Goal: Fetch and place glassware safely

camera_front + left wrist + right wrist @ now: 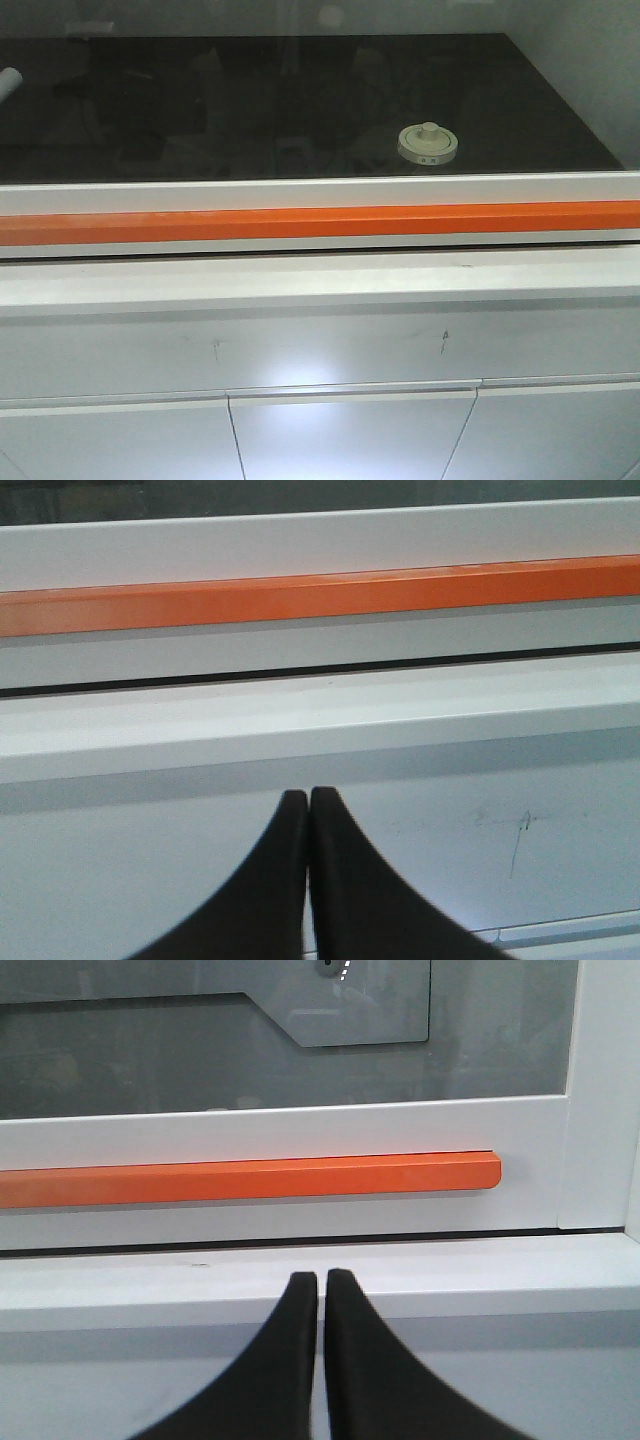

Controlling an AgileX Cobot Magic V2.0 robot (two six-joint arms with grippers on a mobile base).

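Note:
A low, round cream-white device with a central knob stands on the dark surface behind a glass pane, right of centre in the front view. It does not show in either wrist view. My left gripper [307, 796] is shut and empty, facing the white cabinet front below the orange bar. My right gripper [322, 1278] is shut and empty, its tips almost touching, facing the white ledge below the orange bar's right end. Neither gripper shows in the front view.
A long orange bar [320, 222] runs across the white frame below the glass pane. A white ledge [320, 278] lies under it, with cabinet doors [350, 435] below. A white upright frame [600, 1090] stands at the right.

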